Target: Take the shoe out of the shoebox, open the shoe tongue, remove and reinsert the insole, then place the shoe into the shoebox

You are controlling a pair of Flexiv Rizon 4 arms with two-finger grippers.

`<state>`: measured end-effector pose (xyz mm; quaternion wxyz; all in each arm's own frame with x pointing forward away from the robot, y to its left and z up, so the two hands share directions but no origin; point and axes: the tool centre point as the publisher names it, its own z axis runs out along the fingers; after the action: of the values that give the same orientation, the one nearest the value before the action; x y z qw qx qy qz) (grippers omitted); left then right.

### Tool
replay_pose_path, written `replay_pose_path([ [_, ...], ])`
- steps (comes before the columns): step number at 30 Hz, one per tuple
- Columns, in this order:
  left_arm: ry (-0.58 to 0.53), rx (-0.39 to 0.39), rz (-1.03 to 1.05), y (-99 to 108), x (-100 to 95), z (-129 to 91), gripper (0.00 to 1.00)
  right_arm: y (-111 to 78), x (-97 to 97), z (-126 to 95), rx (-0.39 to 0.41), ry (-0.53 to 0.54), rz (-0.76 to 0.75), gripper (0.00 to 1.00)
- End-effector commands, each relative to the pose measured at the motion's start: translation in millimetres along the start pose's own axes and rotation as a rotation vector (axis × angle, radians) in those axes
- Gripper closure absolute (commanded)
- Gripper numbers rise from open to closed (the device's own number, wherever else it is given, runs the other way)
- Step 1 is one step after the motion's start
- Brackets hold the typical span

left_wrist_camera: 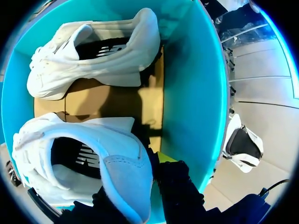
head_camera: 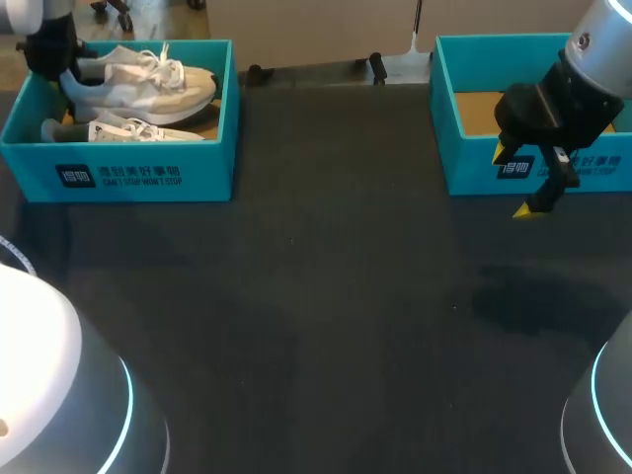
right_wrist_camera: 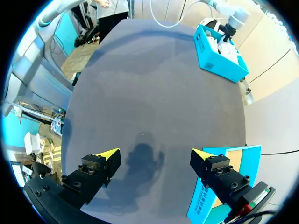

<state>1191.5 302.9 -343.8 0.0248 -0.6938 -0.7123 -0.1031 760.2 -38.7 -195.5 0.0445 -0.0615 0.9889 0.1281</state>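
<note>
A teal shoebox [head_camera: 148, 178] at the table's far left holds two white shoes. My left gripper [head_camera: 67, 85] is inside it, at the heel of the rear shoe [head_camera: 148, 84]. In the left wrist view the gripper [left_wrist_camera: 142, 179] is shut on the heel [left_wrist_camera: 126, 172] of the nearer shoe, one yellow fingertip [left_wrist_camera: 163, 156] outside the heel wall. The second shoe [left_wrist_camera: 93, 60] lies ahead on the cardboard floor. My right gripper [head_camera: 513, 180] hangs open over the table in front of the other box, holding nothing; in its own view the gripper [right_wrist_camera: 155, 156] shows both tips wide apart.
A second teal box [head_camera: 474, 168], showing only its cardboard floor, stands at the far right, close beside my right gripper. The dark table [head_camera: 326, 296] stretches between the two boxes. Small black fittings [head_camera: 377, 67] sit along the back edge.
</note>
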Motion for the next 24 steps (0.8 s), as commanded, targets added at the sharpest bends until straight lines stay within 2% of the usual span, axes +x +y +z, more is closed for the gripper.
replay_pose_path([
  [1,0.008,0.015,0.003,4.1,1.4,5.2,1.00,1.0,-1.0,1.5,0.004,0.001,0.001,0.00],
  [11,0.043,0.020,-0.008,7.3,0.8,18.8,1.00,1.0,-1.0,1.5,0.004,0.001,0.001,0.00],
  [24,0.045,0.068,0.011,11.4,-2.4,36.9,1.00,1.0,-1.0,1.5,0.004,0.001,0.001,0.00],
])
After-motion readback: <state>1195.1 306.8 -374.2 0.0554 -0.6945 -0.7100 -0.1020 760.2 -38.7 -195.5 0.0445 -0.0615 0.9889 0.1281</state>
